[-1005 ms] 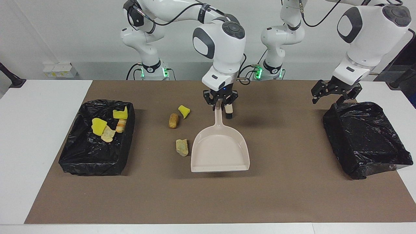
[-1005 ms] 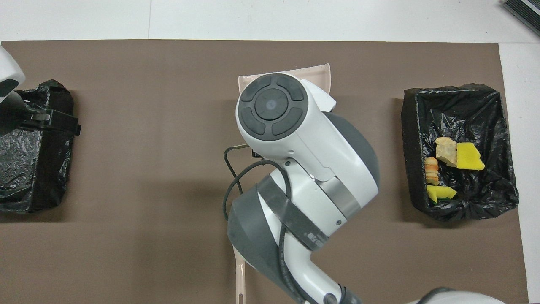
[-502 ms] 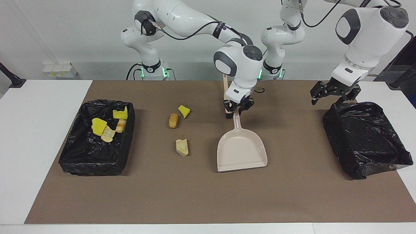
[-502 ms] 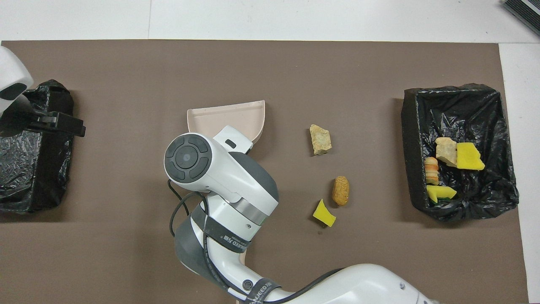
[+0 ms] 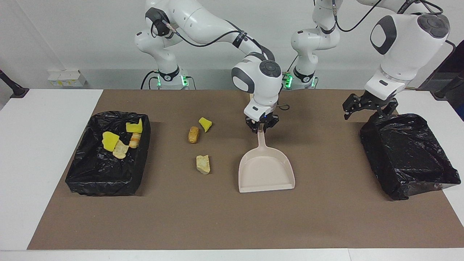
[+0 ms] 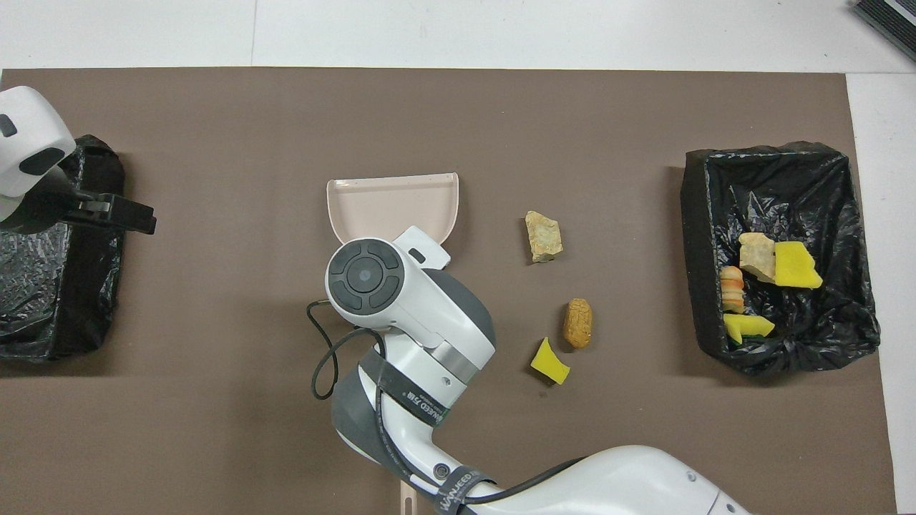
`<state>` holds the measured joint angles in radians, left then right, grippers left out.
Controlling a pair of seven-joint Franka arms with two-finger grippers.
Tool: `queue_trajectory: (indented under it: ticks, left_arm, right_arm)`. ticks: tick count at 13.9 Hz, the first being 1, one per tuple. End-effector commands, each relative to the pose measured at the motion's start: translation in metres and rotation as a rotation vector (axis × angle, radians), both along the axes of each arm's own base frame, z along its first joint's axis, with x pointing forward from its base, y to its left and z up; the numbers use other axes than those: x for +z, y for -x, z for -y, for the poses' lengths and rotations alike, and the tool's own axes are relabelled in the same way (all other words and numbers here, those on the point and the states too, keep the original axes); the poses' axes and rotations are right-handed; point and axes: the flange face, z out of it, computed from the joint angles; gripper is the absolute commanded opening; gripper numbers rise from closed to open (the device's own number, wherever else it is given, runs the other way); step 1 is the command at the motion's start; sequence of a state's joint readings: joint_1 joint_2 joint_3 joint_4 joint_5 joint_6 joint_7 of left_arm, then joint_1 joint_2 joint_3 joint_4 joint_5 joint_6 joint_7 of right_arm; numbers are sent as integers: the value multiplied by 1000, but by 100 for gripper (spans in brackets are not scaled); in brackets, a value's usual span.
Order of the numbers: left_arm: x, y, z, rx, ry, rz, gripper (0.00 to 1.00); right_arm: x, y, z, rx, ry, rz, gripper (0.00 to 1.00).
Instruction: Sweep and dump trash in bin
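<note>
At mid-bench, the right gripper (image 5: 261, 127) has its fingers clenched on the handle of the beige dustpan (image 5: 266, 173), whose pan rests on the brown mat. Three pieces of trash (image 5: 203, 164) lie beside it toward the right arm's end; four more sit in the black-lined bin (image 5: 105, 174) there. Over the other bin's (image 5: 409, 156) rim, the left gripper (image 5: 368, 105) hovers, fingers spread.
</note>
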<state>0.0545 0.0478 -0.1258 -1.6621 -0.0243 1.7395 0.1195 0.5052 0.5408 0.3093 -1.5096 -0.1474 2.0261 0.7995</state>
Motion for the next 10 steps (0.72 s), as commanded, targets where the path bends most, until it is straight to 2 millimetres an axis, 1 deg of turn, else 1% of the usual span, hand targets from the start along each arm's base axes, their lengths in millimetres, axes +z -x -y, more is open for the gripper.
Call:
queue_trajectory:
  ticks: [1, 2, 4, 5, 6, 7, 8, 9, 10]
  left_arm:
    - [-1, 1, 8, -26, -10, 28, 100]
    - [-3, 1, 14, -37, -8, 27, 100]
    - [-11, -3, 17, -42, -7, 33, 100]
    - [-14, -4, 25, -54, -5, 45, 100]
    - [-24, -5, 28, -58, -5, 42, 100]
    - [-31, -5, 28, -61, -5, 42, 100]
    - [-39, -7, 30, -64, -4, 53, 100]
    - [-50, -10, 35, -70, -1, 63, 100]
    - [-60, -11, 42, -80, 1, 69, 100]
  right_arm:
    - [-3, 10, 7, -40, -5, -20, 34]
    - [0, 9, 7, -42, -7, -15, 35]
    - [4, 9, 6, -43, -11, -13, 37]
    - [9, 6, 9, -45, -11, -9, 37]
    - [18, 3, 13, -50, -11, -5, 39]
    - [34, 2, 17, -54, -7, 2, 45]
    - [52, -4, 30, -72, -7, 13, 51]
    - [73, -12, 51, -98, -6, 24, 66]
    - [97, -15, 69, -110, -30, 11, 73]
